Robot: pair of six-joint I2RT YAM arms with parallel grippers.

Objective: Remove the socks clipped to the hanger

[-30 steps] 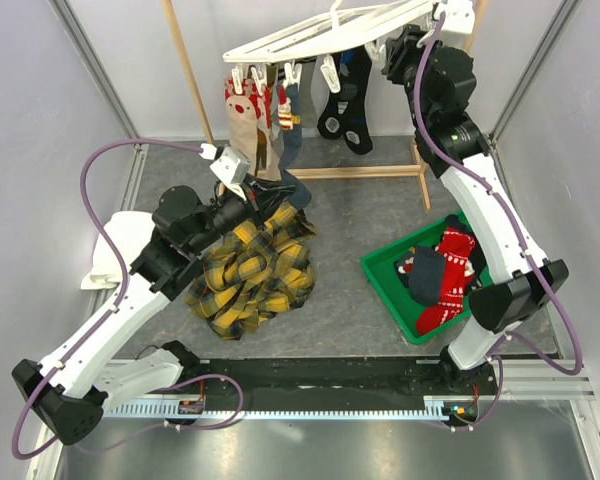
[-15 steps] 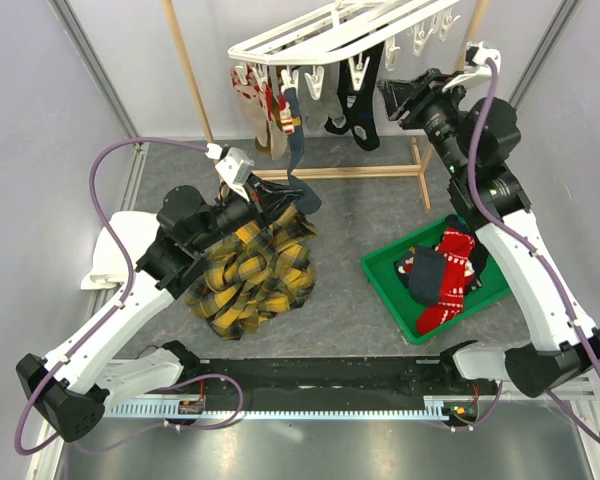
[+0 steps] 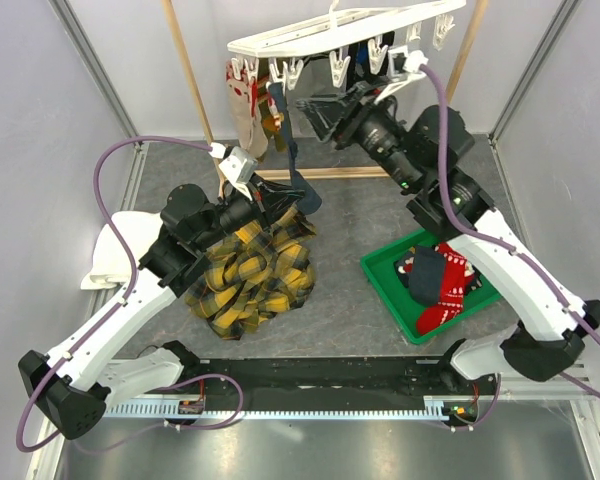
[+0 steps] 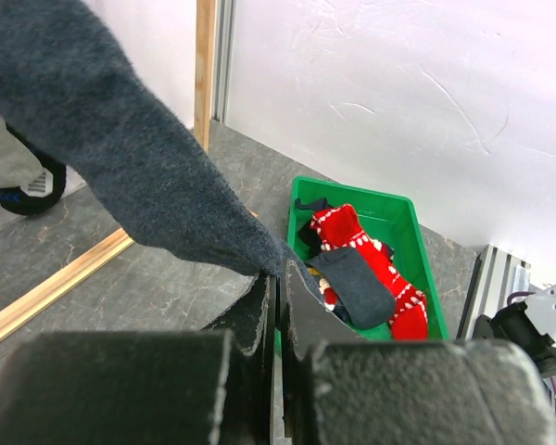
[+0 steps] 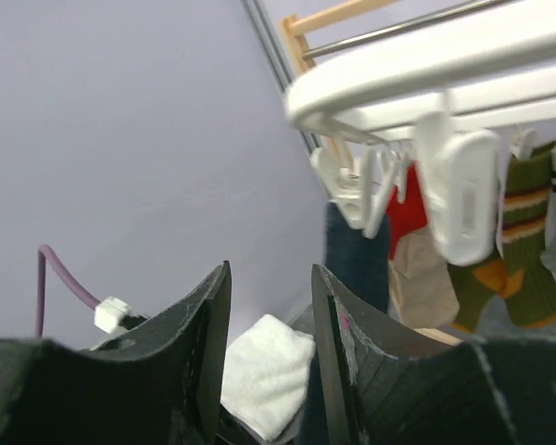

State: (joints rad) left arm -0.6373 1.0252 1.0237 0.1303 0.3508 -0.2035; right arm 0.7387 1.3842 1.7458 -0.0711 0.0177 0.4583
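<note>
L fingers point(image 4: 259, 315) pinch navy sock point(image 4: 148, 195): hold steady, top still clipped to hanger point(image 5: 426, 65). R fingers point(image 5: 208, 343) spread, empty.

Two-armed rig, seen from above and from my own wrists. My left arm point(image 3: 110, 325) and right arm point(image 3: 520, 265) wear glossy white shells between matte black joint housings, with black blocks at the bases. A purple cable point(image 3: 94, 190) trails from each, ending in a white plug point(image 3: 235, 162). My left gripper point(image 4: 278, 283) has blunt, grainy black fingers point(image 4: 250, 324). My right gripper point(image 5: 270, 269) has broad curved ones, one flecked pink.
</note>
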